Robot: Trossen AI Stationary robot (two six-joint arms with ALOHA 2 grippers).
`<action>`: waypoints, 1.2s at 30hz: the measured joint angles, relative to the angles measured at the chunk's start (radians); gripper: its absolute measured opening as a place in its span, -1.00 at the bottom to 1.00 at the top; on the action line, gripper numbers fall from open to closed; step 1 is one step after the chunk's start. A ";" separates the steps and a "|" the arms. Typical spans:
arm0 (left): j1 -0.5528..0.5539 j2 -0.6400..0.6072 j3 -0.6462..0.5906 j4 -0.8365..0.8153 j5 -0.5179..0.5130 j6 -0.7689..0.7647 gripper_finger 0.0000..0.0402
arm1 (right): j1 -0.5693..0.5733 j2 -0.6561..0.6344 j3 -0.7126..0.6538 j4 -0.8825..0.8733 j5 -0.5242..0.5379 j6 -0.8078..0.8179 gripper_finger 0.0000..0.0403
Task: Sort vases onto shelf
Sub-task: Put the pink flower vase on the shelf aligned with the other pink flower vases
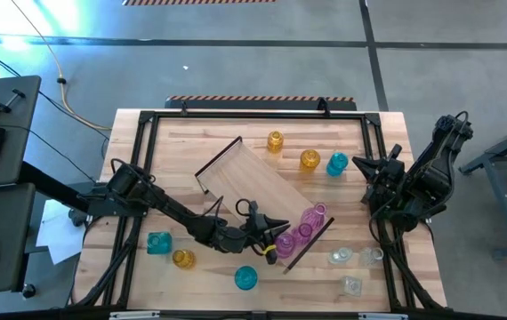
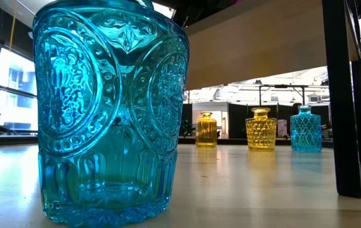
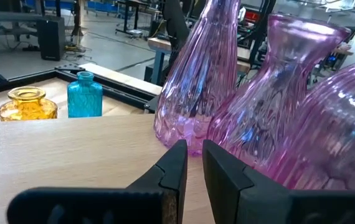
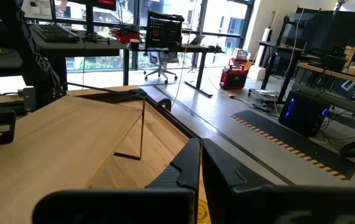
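Showing, left to right across the high view: teal vase [image 1: 158, 242] and amber vase [image 1: 183, 259] at 7 o'clock on the table [image 1: 147, 151]; second teal vase [image 1: 245, 278] at 6 o'clock. Left gripper [image 1: 282, 238] just below table centre, fingers [image 3: 176, 167] nearly closed with a thin gap, holding nothing. Pink vases [image 1: 302, 229], three in a row on the shelf [image 1: 258, 182], immediately at 3 to 5 o'clock of that gripper, the nearest almost touching the fingertips. Amber pair [image 1: 292, 149] and a teal vase [image 1: 337, 164] at 12 to 1 o'clock. Clear vases [image 1: 353, 264] at 5 o'clock. Right gripper [image 1: 360, 165] at 3 o'clock, closed and empty.
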 joint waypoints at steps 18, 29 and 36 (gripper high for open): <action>0.000 0.000 0.000 0.020 0.010 -0.006 -0.78 | 0.000 0.000 0.000 0.000 -0.004 0.000 -1.00; 0.008 0.000 0.000 0.037 0.092 0.010 -0.78 | 0.000 0.000 0.000 0.001 -0.004 0.003 -1.00; 0.008 0.000 0.000 0.047 0.108 0.021 -0.78 | 0.000 0.000 0.000 0.001 -0.003 0.003 -1.00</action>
